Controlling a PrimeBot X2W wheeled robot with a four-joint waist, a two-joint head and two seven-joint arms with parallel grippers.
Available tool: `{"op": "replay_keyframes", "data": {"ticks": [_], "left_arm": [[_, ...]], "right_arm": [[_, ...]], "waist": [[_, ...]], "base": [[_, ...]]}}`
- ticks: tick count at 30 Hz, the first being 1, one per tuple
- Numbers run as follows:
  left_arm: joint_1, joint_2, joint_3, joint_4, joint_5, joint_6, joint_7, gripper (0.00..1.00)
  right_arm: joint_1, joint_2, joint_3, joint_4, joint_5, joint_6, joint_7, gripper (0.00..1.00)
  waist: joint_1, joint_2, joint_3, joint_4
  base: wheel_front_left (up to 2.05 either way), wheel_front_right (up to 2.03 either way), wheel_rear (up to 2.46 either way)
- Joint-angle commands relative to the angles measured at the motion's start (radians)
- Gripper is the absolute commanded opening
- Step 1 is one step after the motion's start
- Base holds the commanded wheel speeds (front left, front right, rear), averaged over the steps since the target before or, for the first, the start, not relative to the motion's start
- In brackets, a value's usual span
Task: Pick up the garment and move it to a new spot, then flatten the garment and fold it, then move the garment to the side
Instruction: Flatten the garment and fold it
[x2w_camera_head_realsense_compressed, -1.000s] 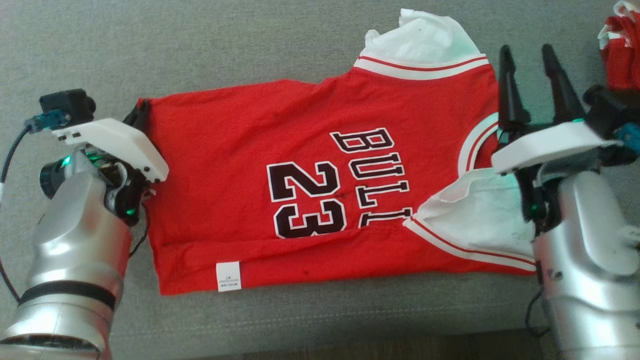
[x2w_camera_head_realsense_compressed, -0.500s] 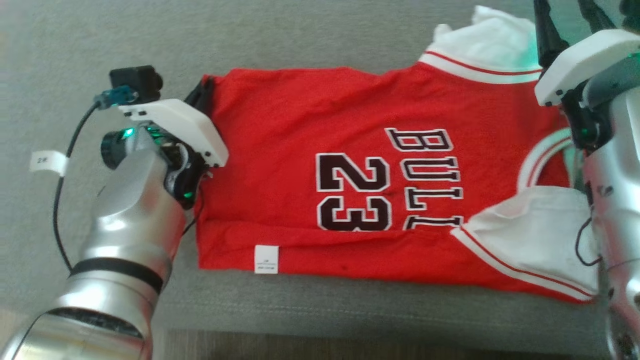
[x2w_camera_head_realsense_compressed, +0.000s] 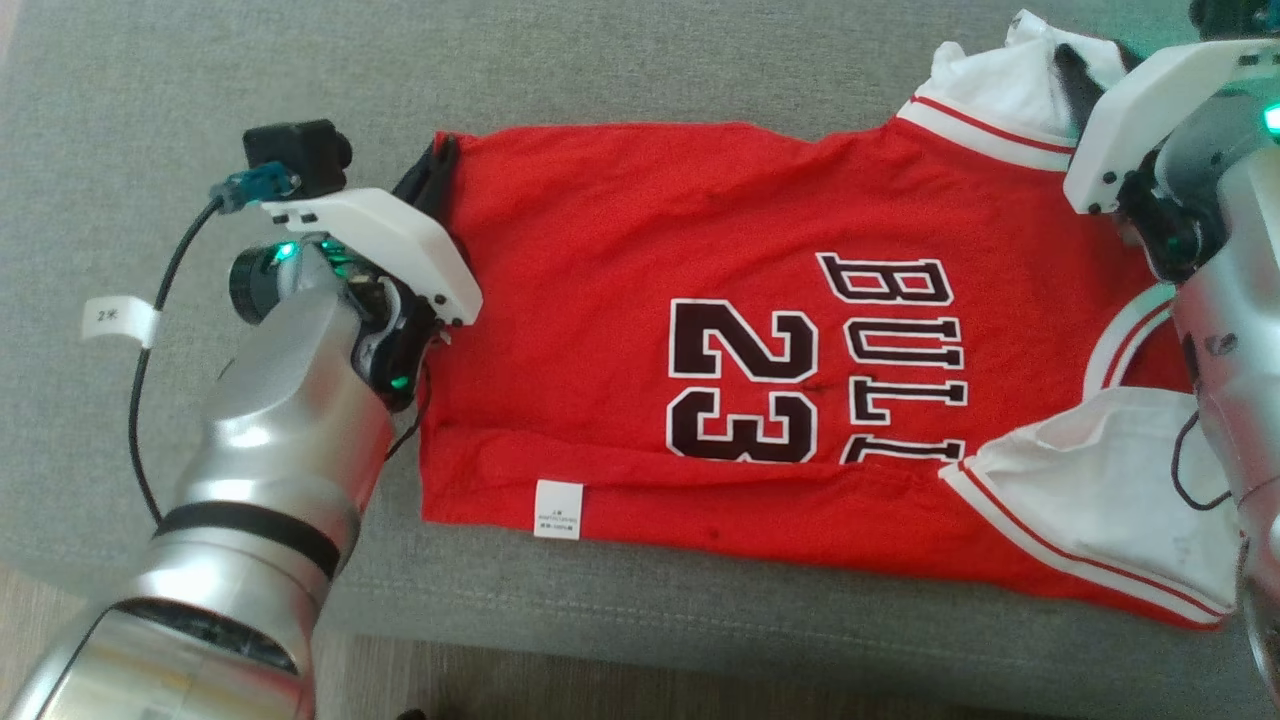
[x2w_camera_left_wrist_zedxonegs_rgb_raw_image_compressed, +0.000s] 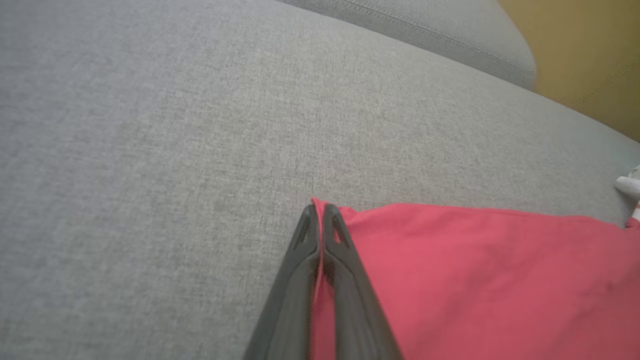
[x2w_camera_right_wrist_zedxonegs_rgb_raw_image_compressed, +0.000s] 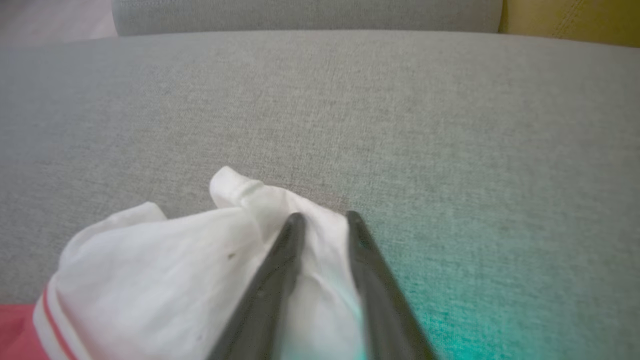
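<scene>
The garment (x2w_camera_head_realsense_compressed: 700, 250) is a red jersey with "BULLS 23" and white sleeves, lying flat on a grey cushion. My left gripper (x2w_camera_head_realsense_compressed: 442, 160) is at its far left hem corner. In the left wrist view the left gripper (x2w_camera_left_wrist_zedxonegs_rgb_raw_image_compressed: 318, 210) is shut on the garment's red edge (x2w_camera_left_wrist_zedxonegs_rgb_raw_image_compressed: 475, 280). My right gripper (x2w_camera_head_realsense_compressed: 1078, 78) is at the far right, over the bunched white sleeve (x2w_camera_head_realsense_compressed: 1000, 85). In the right wrist view the right gripper (x2w_camera_right_wrist_zedxonegs_rgb_raw_image_compressed: 325, 217) has its fingers a little apart, with a fold of the white sleeve (x2w_camera_right_wrist_zedxonegs_rgb_raw_image_compressed: 175, 260) between them.
The grey cushion (x2w_camera_head_realsense_compressed: 700, 60) stretches far beyond the jersey. Its front edge (x2w_camera_head_realsense_compressed: 600, 630) runs just below the garment, with floor (x2w_camera_head_realsense_compressed: 450, 690) under it. A black cable with a white tag (x2w_camera_head_realsense_compressed: 118, 322) hangs left of my left arm. A yellow surface (x2w_camera_left_wrist_zedxonegs_rgb_raw_image_compressed: 585, 50) lies behind the cushion.
The head camera has shifted, so the whole picture moved. My right gripper has come down from the air onto the far white sleeve, and its fingers have narrowed around the cloth.
</scene>
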Motion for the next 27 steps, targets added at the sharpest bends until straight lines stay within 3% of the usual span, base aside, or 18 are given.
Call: {"op": "replay_keyframes", "data": {"ticks": [1, 13, 21, 27], "left_arm": [[-0.042, 0.041, 0.016, -0.017, -0.007, 0.001, -0.013, 0.00], [-0.035, 0.132, 0.037, -0.064, -0.068, 0.001, -0.073, 0.00], [0.086, 0.185, 0.083, -0.180, -0.075, 0.001, -0.075, 0.00], [0.232, 0.218, 0.146, -0.298, -0.062, 0.001, -0.075, 0.00]], "right_arm": [[-0.001, 0.000, 0.016, -0.016, 0.009, 0.007, -0.016, 0.00], [0.025, -0.023, 0.001, -0.095, 0.114, 0.007, -0.287, 0.00], [0.185, -0.015, 0.026, -0.218, 0.183, 0.007, -0.342, 0.00], [0.379, -0.014, 0.019, -0.388, 0.222, 0.007, -0.346, 0.00]], "waist": [[-0.0001, 0.0000, -0.002, -0.003], [-0.0001, 0.0000, -0.066, -0.048], [-0.0001, 0.0000, -0.124, -0.100], [-0.0001, 0.0000, -0.153, -0.134]], "base": [[0.00, 0.00, 0.00], [0.00, 0.00, 0.00], [0.00, 0.00, 0.00], [0.00, 0.00, 0.00]]}}
